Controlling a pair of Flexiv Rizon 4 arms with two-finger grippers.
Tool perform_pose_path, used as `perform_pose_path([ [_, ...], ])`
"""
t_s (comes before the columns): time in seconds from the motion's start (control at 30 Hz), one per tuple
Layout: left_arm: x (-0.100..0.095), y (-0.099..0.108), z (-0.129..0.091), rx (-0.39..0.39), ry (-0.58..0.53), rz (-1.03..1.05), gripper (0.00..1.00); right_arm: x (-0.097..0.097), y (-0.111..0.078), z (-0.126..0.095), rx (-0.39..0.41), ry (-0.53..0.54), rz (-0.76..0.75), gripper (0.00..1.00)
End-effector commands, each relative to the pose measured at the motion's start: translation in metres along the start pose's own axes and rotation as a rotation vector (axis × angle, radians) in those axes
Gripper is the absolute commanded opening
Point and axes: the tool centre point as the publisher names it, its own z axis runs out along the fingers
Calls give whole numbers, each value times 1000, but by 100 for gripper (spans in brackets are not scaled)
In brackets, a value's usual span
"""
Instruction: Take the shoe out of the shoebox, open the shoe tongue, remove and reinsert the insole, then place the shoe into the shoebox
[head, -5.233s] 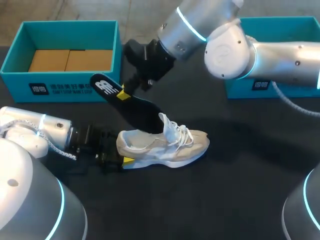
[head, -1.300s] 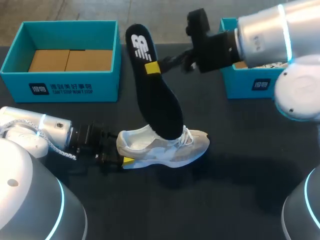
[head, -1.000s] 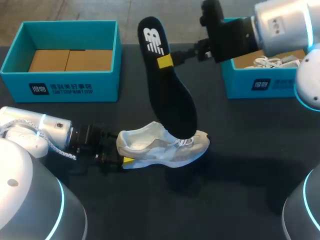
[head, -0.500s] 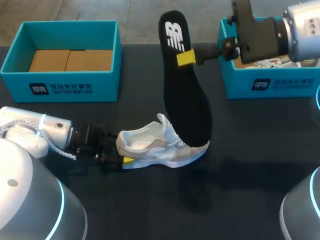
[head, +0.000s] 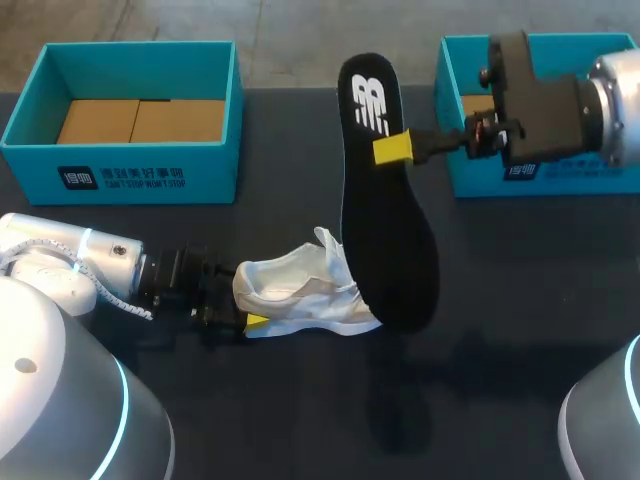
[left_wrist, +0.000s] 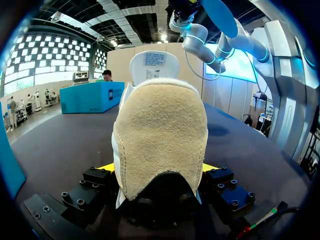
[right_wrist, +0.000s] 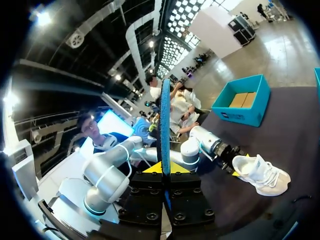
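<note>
Likely a robotics lab: left arm (head: 78, 262) and right arm (head: 612, 108) flank a black table (head: 520, 320).

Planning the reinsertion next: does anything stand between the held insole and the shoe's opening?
Nothing visible does. The insole, held in the right hand, hangs over the toe of the shoe; its opening lies uncovered, tongue up.

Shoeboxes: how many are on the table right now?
2. The left shoebox stands open at the table's far left, with brown cardboard inside. The right shoebox is at the far right, partly hidden behind the right arm.
</note>
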Motion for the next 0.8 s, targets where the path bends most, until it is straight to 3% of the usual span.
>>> perform_pose_path([
  [0.03, 0, 6, 0, 0, 0, 0, 0, 11, -16, -8, -52, -24, 7, 0],
  [0.5, 0, 6, 0, 0, 0, 0, 0, 31, -27, -8, -74, -69, -30, 0],
  [0.8, 0, 6, 0, 0, 0, 0, 0, 35, -21, -8, -78, -87, -62, 0],
])
